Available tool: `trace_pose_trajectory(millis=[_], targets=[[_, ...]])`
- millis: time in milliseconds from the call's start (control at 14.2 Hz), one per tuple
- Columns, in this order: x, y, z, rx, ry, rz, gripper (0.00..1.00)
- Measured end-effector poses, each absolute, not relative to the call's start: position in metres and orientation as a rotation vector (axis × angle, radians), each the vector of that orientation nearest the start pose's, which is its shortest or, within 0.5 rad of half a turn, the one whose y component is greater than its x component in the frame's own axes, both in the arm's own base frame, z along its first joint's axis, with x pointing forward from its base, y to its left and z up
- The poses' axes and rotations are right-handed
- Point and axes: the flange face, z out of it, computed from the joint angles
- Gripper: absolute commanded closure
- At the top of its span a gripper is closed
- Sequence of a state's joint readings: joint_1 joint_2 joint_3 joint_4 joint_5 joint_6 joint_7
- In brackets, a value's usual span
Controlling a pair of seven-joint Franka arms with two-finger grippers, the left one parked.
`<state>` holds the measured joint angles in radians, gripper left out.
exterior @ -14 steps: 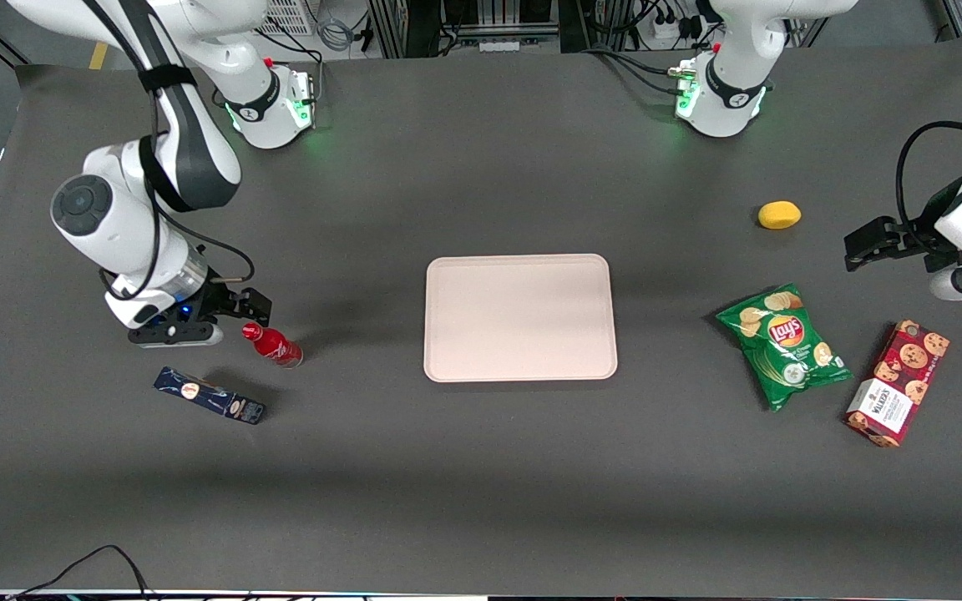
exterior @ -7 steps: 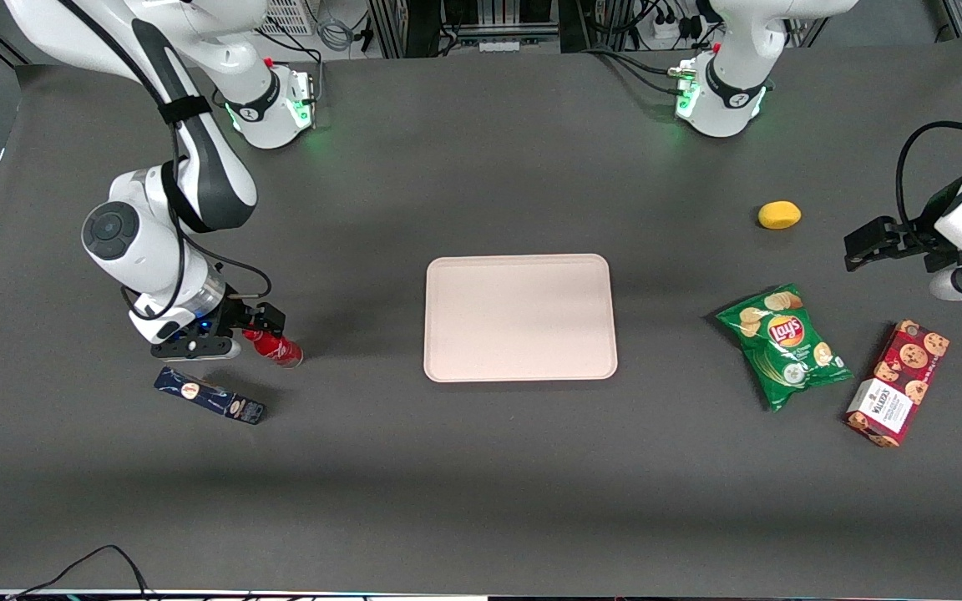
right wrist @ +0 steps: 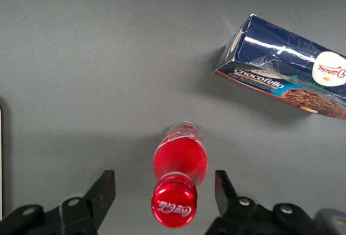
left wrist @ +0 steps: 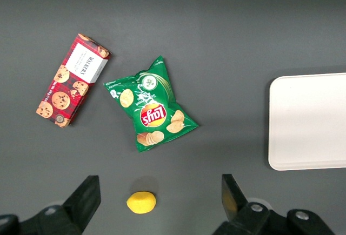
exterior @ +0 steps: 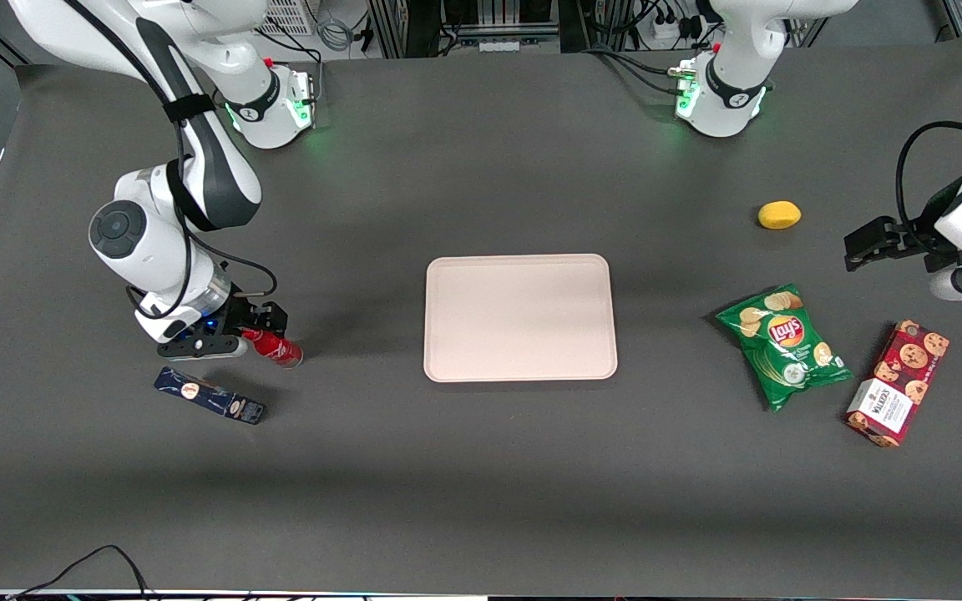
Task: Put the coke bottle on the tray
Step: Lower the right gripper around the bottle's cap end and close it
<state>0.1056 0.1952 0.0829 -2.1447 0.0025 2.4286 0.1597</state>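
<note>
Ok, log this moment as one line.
phase: pre-grasp | gripper: open, straddling coke bottle cap | bottle: standing on table | tray: empty

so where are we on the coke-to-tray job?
Done: the approach. The gripper is open with a finger on each side of the coke bottle, which stands on the table beside the dark blue box.
In hand: nothing gripped yet.
Left: close, lift, carry to the bare tray, release.

A dark grey table [exterior: 481,484] carried everything. The tray [exterior: 520,317] lay at its middle. The coke bottle [exterior: 276,349] and a dark blue box [exterior: 210,396] were toward the working arm's end, under the spread-fingered gripper [exterior: 240,327]. A lemon [exterior: 779,214], a chips bag [exterior: 784,344] and a cookie box [exterior: 898,383] lay toward the parked arm's end.
</note>
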Motion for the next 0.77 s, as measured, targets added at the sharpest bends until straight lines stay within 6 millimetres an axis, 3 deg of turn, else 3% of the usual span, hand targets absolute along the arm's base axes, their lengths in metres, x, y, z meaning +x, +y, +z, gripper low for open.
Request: trace_pose_trajectory(millis=[211, 281, 773], targets=[[0.5626, 0.1065, 0.3207, -3.107, -0.040, -0.131, 0.94], [0.5626, 0.1065, 0.3207, -3.107, -0.040, -0.132, 1.00], [0.5633, 0.1064, 0.3220, -3.109, -0.042, -0.130, 1.00]])
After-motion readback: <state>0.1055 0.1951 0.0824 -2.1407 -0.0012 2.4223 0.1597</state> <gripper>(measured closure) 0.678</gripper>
